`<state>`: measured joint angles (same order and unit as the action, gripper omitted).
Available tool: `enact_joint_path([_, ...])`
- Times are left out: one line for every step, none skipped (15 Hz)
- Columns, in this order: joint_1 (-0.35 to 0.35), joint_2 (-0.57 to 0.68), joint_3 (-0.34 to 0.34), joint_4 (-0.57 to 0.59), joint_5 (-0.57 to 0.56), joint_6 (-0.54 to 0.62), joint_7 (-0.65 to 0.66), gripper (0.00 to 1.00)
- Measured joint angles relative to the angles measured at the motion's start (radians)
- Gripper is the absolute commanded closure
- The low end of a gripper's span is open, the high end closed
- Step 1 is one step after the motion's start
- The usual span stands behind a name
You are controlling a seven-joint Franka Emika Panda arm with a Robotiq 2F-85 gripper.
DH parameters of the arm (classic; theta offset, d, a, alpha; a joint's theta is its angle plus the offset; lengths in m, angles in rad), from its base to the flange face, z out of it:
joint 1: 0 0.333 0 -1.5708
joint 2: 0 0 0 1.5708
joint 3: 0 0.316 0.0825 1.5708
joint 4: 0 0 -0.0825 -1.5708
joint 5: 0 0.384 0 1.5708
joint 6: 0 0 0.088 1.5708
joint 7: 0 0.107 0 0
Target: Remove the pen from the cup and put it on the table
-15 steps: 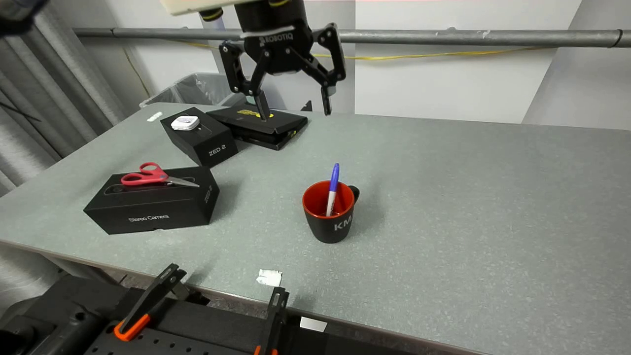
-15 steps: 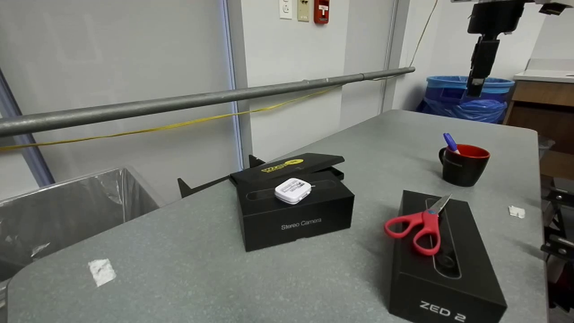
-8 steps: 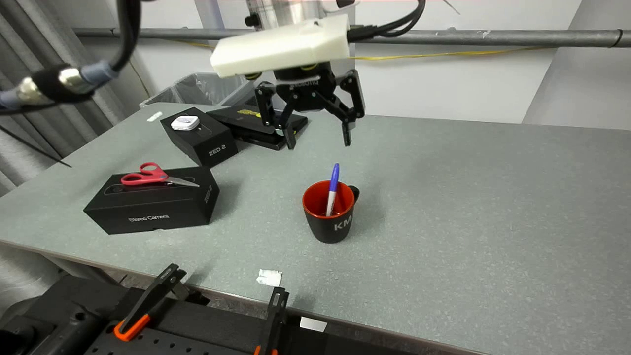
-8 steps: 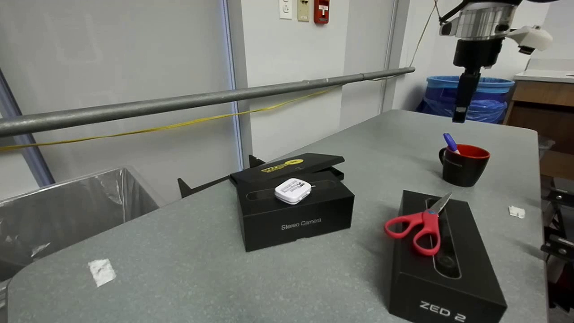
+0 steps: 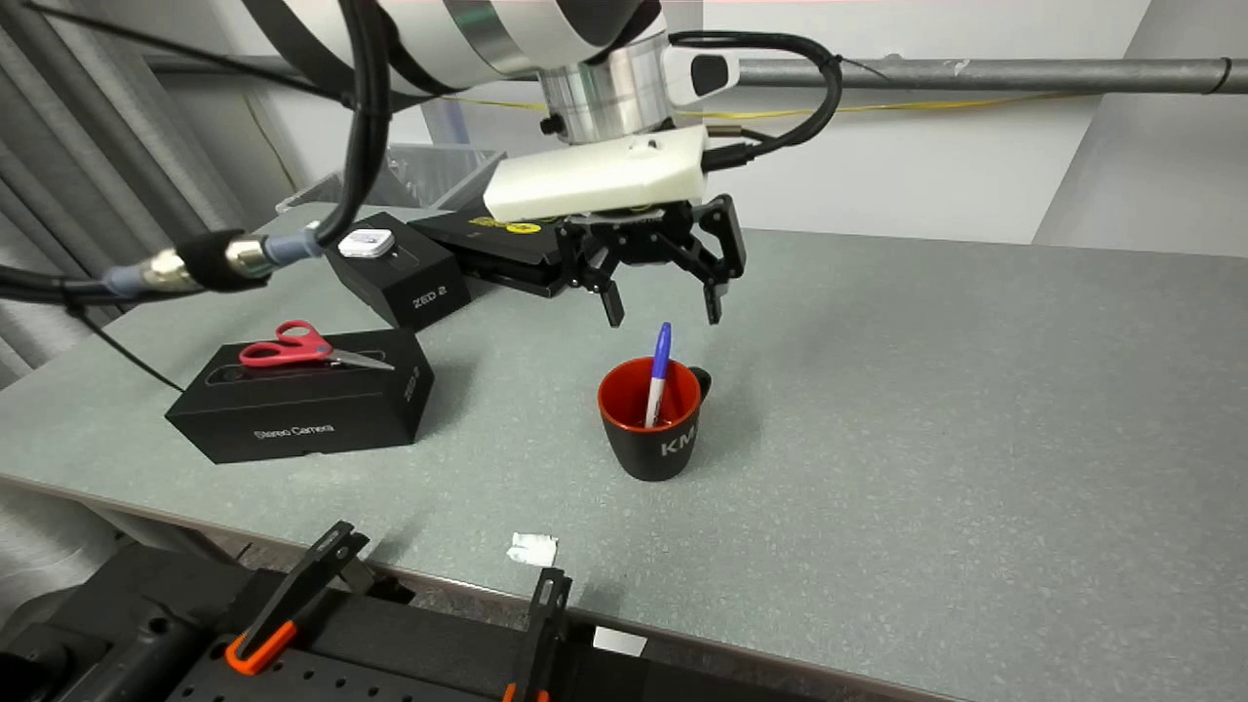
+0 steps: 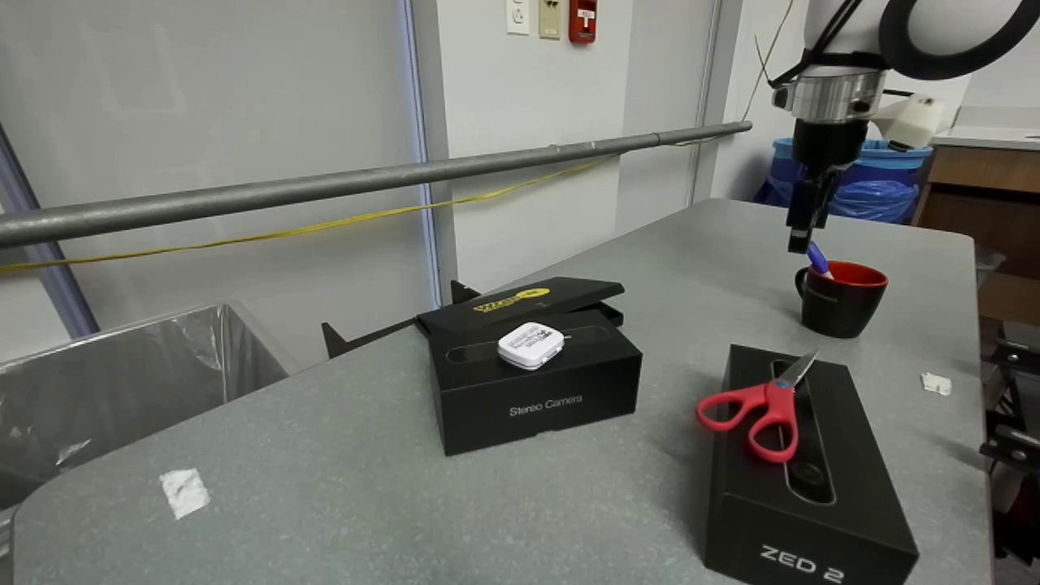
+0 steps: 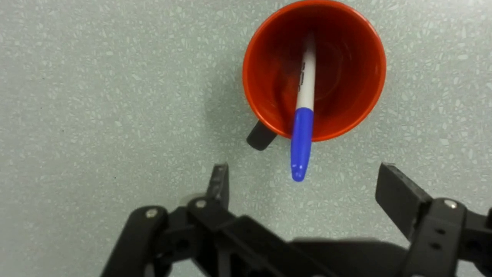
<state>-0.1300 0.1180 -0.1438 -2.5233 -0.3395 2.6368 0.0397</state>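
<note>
The pen (image 5: 663, 349), white with a blue cap, leans inside the cup (image 5: 643, 458), cap end sticking up past the rim. The cup is dark outside, red inside, with a dark handle, and stands upright on the grey table (image 5: 926, 439). My gripper (image 5: 664, 316) is open and empty, just above and behind the pen's cap. In an exterior view, the gripper (image 6: 799, 244) is beside the cap of the pen (image 6: 818, 260). In the wrist view, the pen (image 7: 302, 134) points out of the cup (image 7: 348, 88) toward the gap between the fingers (image 7: 303, 181), touching neither.
Red-handled scissors (image 5: 292, 349) lie on a black box (image 5: 312, 419) beside the cup. Another black box (image 5: 419, 288) with a white case (image 5: 367, 243) and a flat black box (image 5: 487, 239) stand farther back. A white scrap (image 5: 533, 549) lies near the table's front edge.
My gripper has come down toward the cup, staying open; in an exterior view it also shifted right, in another left. The cup and pen have not moved.
</note>
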Motion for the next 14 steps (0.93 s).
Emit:
enact_joint_path([0.0, 0.014, -0.003, 0.008, 0.0, 0.006, 0.005, 0.25])
enact_joint_path([0.0, 0.024, -0.007, 0.014, 0.0, 0.009, 0.006, 0.28])
enact_joint_path([0.0, 0.031, -0.01, 0.019, 0.0, 0.01, 0.007, 0.34])
enact_joint_path([0.0, 0.035, -0.013, 0.022, 0.0, 0.01, 0.007, 0.42])
enact_joint_path([0.0, 0.035, -0.015, 0.023, 0.004, 0.009, 0.007, 0.51])
enact_joint_path([0.0, 0.035, -0.016, 0.023, 0.012, 0.006, 0.006, 0.58])
enact_joint_path([0.0, 0.035, -0.016, 0.022, 0.018, 0.005, 0.006, 0.67])
enact_joint_path([0.0, 0.034, -0.016, 0.021, 0.023, 0.005, 0.005, 0.74])
enact_joint_path([0.0, 0.032, -0.016, 0.02, 0.028, 0.005, 0.005, 0.81])
enact_joint_path([0.0, 0.031, -0.016, 0.018, 0.033, 0.005, 0.004, 0.9])
enact_joint_path([0.0, 0.03, -0.016, 0.017, 0.036, 0.005, 0.004, 0.97])
enact_joint_path([0.0, 0.029, -0.016, 0.017, 0.039, 0.003, 0.004, 1.0])
enact_joint_path([0.0, 0.029, -0.016, 0.017, 0.043, 0.002, 0.004, 1.0])
enact_joint_path([0.0, 0.028, -0.016, 0.017, 0.054, 0.001, 0.004, 0.97])
